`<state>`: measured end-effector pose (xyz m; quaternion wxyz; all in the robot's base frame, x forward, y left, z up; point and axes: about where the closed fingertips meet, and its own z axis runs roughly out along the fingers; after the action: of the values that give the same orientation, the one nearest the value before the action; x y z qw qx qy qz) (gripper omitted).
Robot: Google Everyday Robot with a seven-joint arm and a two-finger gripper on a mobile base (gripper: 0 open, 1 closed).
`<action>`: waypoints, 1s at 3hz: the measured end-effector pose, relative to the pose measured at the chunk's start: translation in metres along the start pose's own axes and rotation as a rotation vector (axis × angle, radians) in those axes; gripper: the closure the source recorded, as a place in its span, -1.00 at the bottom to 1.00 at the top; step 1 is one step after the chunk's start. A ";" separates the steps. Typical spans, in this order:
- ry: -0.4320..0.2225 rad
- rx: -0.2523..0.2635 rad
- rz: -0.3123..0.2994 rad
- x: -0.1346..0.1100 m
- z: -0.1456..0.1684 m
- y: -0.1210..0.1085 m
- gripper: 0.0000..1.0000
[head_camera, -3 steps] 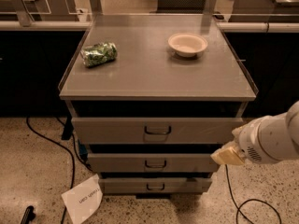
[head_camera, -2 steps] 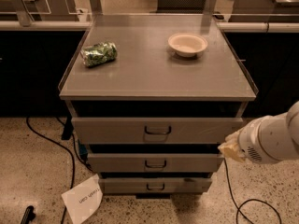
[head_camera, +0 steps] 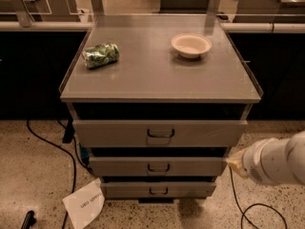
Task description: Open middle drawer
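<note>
Gripper (head_camera: 236, 163): we find it just right of the middle drawer (head_camera: 119, 166), level with its front | grip state: we cannot tell | loop handle (head_camera: 158, 168): apart from gripper

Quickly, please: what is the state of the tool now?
The tool: cannot be told whether open or closed; it is near the right end of the middle drawer.
</note>
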<state>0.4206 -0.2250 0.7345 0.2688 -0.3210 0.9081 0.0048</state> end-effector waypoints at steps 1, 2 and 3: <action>0.024 0.066 0.045 0.047 0.031 0.016 1.00; 0.016 0.158 0.044 0.092 0.036 0.024 1.00; -0.110 0.274 0.100 0.094 0.015 -0.005 1.00</action>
<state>0.3694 -0.2805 0.6764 0.3586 -0.2348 0.8991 -0.0882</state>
